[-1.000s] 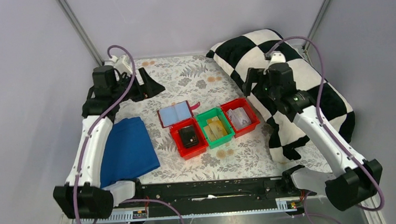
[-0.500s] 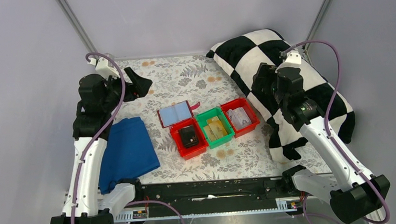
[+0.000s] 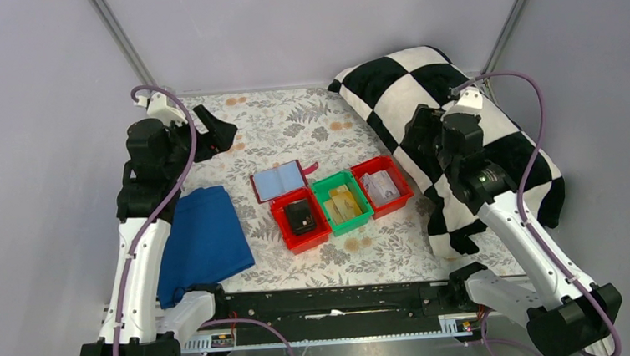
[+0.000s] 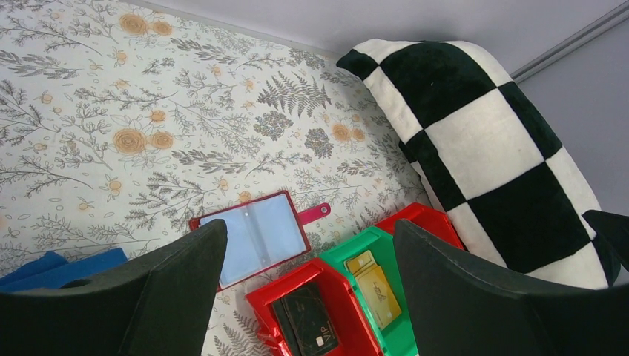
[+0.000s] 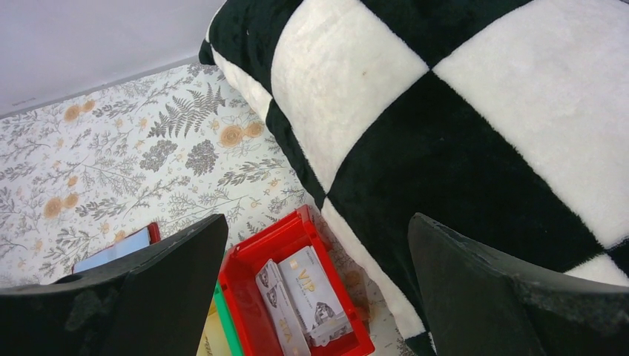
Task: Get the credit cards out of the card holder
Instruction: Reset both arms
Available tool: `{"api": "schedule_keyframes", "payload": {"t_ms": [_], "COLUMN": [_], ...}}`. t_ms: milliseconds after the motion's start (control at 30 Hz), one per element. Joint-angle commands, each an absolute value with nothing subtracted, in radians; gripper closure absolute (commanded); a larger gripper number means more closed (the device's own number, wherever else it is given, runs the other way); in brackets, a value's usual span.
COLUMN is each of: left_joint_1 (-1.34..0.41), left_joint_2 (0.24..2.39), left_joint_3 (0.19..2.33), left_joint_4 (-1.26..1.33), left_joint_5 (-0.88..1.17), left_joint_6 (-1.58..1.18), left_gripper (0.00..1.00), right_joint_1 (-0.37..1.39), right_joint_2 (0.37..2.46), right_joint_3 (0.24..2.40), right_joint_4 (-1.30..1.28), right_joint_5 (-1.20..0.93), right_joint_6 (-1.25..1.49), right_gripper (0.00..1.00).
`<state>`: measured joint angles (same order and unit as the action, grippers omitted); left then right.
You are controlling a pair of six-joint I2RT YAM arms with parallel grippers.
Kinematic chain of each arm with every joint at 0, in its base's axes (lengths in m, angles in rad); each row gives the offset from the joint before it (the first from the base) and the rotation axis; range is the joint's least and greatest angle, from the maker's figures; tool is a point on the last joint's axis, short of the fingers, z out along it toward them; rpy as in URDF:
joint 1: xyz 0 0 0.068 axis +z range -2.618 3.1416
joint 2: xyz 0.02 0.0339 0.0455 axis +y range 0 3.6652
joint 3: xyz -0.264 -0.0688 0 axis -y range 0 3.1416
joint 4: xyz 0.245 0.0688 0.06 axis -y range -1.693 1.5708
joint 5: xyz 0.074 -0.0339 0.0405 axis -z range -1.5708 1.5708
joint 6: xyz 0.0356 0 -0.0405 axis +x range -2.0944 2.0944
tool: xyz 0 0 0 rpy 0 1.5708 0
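Observation:
The dark red card holder (image 3: 279, 180) lies open and flat on the floral cloth, its light blue pockets up and its red strap tab to the right; it also shows in the left wrist view (image 4: 256, 239). Several pale whitish credit cards (image 3: 382, 187) lie in the right red bin (image 3: 402, 178), seen also in the right wrist view (image 5: 308, 294). My left gripper (image 3: 218, 133) is open and empty, raised at the far left. My right gripper (image 3: 416, 133) is open and empty, raised over the pillow's edge.
A checkered pillow (image 3: 468, 134) fills the right side. A green bin (image 3: 357, 201) holds yellow-tan cards (image 3: 343, 204). A left red bin (image 3: 282, 229) holds black cards (image 3: 300, 217). A folded blue cloth (image 3: 203, 240) lies at the left.
Both arms have pulled back and up from the middle: the left gripper moved left and far, the right gripper moved right. The holder, bins and cards have not moved.

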<state>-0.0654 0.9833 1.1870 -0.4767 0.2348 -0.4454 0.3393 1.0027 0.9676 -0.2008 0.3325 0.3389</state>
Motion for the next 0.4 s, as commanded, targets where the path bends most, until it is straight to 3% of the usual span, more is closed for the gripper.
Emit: {"api": "schedule_keyframes", "payload": {"t_ms": [0, 233, 367], "left_joint_1": [-0.066, -0.066, -0.066], "left_joint_2": [0.957, 0.916, 0.878], "left_joint_3": [1.193, 1.196, 1.160], "left_joint_4": [-0.426, -0.420, -0.350], "left_joint_5": [0.219, 0.179, 0.208], "left_joint_6": [-0.457, -0.465, -0.543], "left_gripper": [0.13, 0.14, 0.06], "right_joint_1": [0.337, 0.336, 0.337], "right_joint_2": [0.964, 0.955, 0.961], "right_joint_3": [0.961, 0.961, 0.966], "right_joint_4": [-0.181, -0.178, -0.191], "right_joint_5": [0.365, 0.364, 0.340], "right_joint_6": [0.355, 0.343, 0.337], "right_gripper": [0.00, 0.00, 0.00]}}
